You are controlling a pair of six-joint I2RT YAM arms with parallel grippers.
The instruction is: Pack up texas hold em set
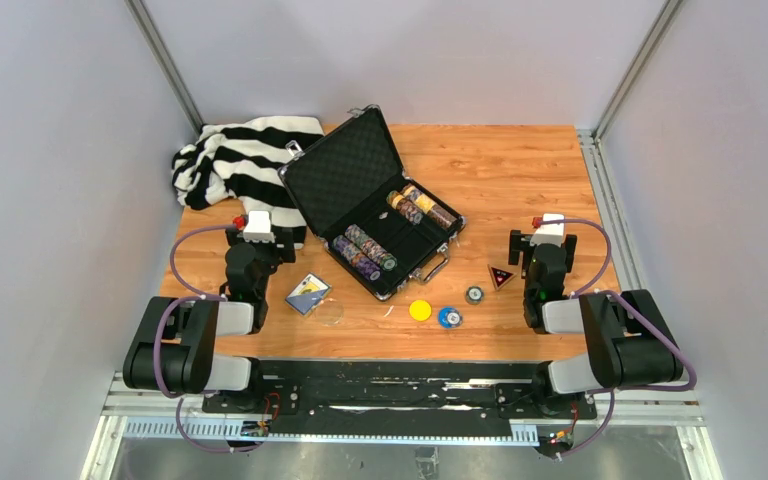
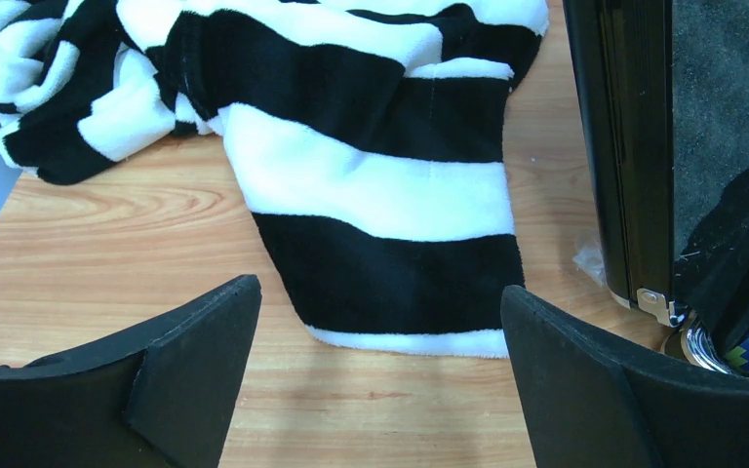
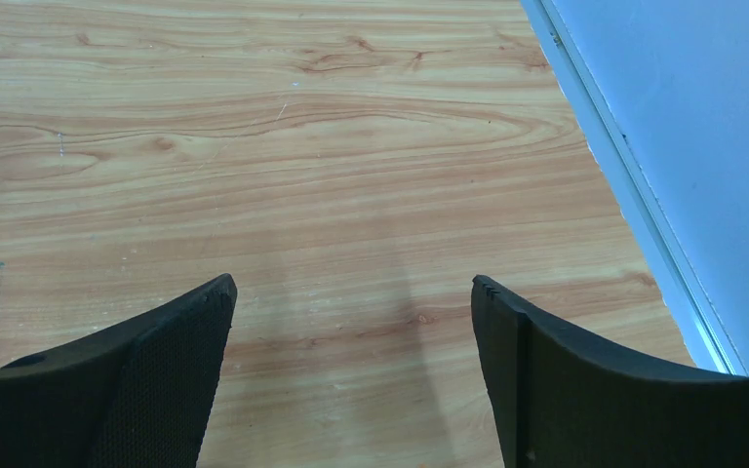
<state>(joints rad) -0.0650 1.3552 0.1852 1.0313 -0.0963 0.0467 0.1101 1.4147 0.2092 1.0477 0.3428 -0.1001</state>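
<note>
The left arm (image 1: 248,272) sits folded at the near left edge, elbow drawn back and wrist aimed away from its base, low over the surface (image 1: 520,170). Its jaws stand spread wide with nothing between them. In the wrist view the two fingers (image 2: 190,366) frame bare wood and the hem of the striped cloth (image 2: 380,175). The right arm (image 1: 545,280) mirrors that pose at the near right edge. Its jaws are also wide apart and empty, with the fingers (image 3: 156,385) over bare wood.

The case (image 1: 345,170) lies open at an angle in the middle. Its lid is propped back toward the cloth and its handle faces the arms. Chip rows (image 1: 365,252) fill two groups in the base. The card box (image 1: 307,293) lies just near-left of the case, with the clear disc (image 1: 330,313) beside it. The yellow disc (image 1: 420,310) and blue disc (image 1: 449,317) lie next to each other on the near side of the case. The dark triangle (image 1: 501,276) lies between the case and the right arm.

The clear disc is faint against the wood. The left wrist view cuts the case down to a side wall, some foam and a corner of chips. In the top view the left wrist covers part of the cloth's near edge.

The surface is light wood grain. Pale grey walls (image 1: 50,150) enclose three sides, and a metal rail (image 3: 634,195) runs along the right edge.
</note>
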